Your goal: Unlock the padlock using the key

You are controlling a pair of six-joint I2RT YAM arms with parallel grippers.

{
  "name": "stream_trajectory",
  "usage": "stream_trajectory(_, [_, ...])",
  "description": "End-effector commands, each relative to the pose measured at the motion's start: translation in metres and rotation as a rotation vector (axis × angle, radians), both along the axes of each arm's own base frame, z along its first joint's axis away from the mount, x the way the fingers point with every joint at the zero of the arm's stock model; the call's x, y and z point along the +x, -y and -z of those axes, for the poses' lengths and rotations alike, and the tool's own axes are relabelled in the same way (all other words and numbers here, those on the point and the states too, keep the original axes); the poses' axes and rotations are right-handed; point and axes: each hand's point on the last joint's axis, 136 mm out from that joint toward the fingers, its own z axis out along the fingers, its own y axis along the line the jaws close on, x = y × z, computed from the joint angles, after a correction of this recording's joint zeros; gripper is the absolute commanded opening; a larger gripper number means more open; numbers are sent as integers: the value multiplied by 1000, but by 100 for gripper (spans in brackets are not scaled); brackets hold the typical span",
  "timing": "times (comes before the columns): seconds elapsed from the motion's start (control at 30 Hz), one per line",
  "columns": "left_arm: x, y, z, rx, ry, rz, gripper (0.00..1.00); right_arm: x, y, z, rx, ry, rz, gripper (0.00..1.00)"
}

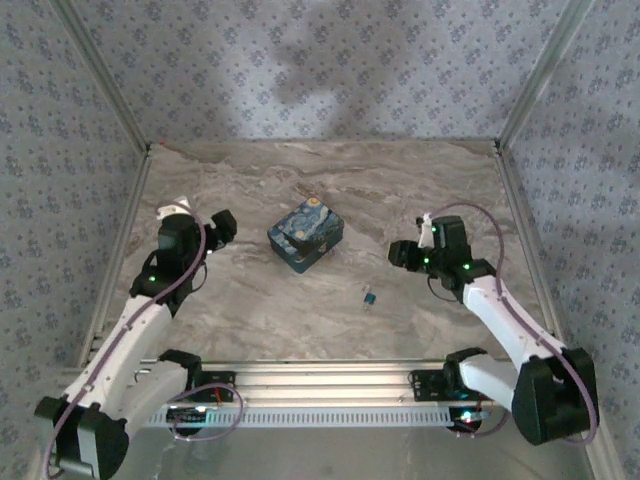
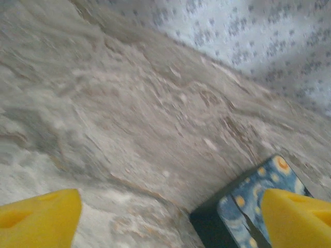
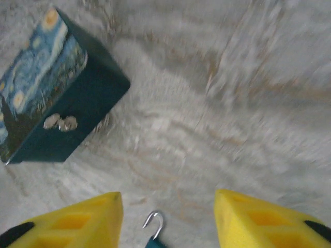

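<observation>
The tiny bluish padlock (image 1: 369,296) lies on the marble table in front of the painted box, between the two arms. In the right wrist view its silver shackle and teal body (image 3: 154,230) poke up at the bottom edge, the shackle swung open like a hook. My right gripper (image 3: 168,219) hangs open over it, yellow fingers (image 3: 83,222) either side and apart from it. The right gripper (image 1: 403,254) sits up and right of the padlock in the top view. My left gripper (image 2: 170,219) is open over bare table beside the box; from above it (image 1: 222,226) is left of the box. The key sticks out of the padlock's near end, opposite the shackle.
The flat Starry Night box (image 1: 305,235) stands mid-table; its dark side with a small metal clasp (image 3: 60,122) faces the right wrist camera, and a corner of it (image 2: 248,206) shows by the left fingers. Patterned walls enclose the table (image 1: 330,180) on three sides.
</observation>
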Motion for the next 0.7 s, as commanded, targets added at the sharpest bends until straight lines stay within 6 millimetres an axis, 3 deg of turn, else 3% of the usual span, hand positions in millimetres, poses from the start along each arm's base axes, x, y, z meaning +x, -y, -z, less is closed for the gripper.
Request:
stream_trajectory(0.0, [-3,-28,-22,114,95,-92,96,17,32,-27,-108,143,96,56])
stream_trajectory(0.1, [-7,-41,-25,191,141,-116,97,24,53,-40,-126,221,171,69])
stream_trajectory(0.23, [-9,-61,-14,273,160,-172,98,31,88,-47,-160,306,312,99])
stream_trajectory(0.43, [-3,-74,13,385,174,-181,98,41,118,-38,-310,474,376,100])
stream_trajectory(0.67, [6,-81,37,438,105,-167,98,54,127,-21,-457,523,351,100])
